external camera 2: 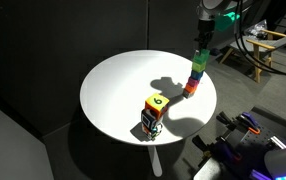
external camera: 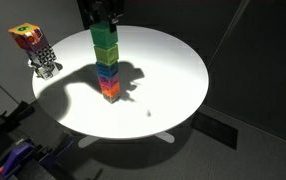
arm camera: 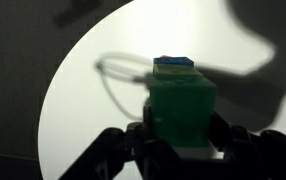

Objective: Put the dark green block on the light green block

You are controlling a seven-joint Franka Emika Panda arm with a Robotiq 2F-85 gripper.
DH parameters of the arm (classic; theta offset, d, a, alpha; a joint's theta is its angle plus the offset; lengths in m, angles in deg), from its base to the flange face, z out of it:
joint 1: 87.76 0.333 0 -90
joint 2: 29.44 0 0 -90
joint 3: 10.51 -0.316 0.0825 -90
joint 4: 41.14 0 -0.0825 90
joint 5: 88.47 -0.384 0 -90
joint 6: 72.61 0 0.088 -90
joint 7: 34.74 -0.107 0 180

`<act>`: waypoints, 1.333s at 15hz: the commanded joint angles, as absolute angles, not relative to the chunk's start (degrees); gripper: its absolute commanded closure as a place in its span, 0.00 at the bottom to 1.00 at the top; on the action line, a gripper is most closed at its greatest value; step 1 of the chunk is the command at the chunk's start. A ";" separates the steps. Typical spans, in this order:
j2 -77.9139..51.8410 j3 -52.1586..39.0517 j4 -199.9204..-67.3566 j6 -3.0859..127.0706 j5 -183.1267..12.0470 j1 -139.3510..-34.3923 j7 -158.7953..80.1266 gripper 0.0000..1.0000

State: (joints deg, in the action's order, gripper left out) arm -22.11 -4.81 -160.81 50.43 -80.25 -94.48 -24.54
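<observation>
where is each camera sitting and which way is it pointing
An exterior view: high, angled down at the table and block stack; gripper at top edge.
An exterior view: farther back, stack at the table's right; gripper and arm show.
Wrist view: above the stack, looking down at the dark green block between the fingers.
Shared: both exterior views show table, stack, gripper.

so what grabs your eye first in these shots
A tall stack of coloured cubes rises from the round white table. The pincer grips the dark green block at the very top, directly above the light green block. Apart from the stack, a shorter stack of patterned cubes sits near the table's edge.
</observation>
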 commanded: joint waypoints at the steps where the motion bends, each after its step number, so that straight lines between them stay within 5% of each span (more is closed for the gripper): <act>1: -21.89 -4.74 -159.45 48.31 -78.56 -93.95 -26.31 0.71; 18: -21.53 -4.74 -159.57 48.02 -78.37 -93.96 -26.30 0.71; 19: -21.51 -4.75 -159.59 48.02 -78.30 -93.95 -26.29 0.63; 20: -21.51 -4.75 -159.61 48.00 -78.21 -93.94 -26.27 0.43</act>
State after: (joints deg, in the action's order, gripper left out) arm -21.71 -4.87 -160.81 49.81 -80.08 -94.47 -24.54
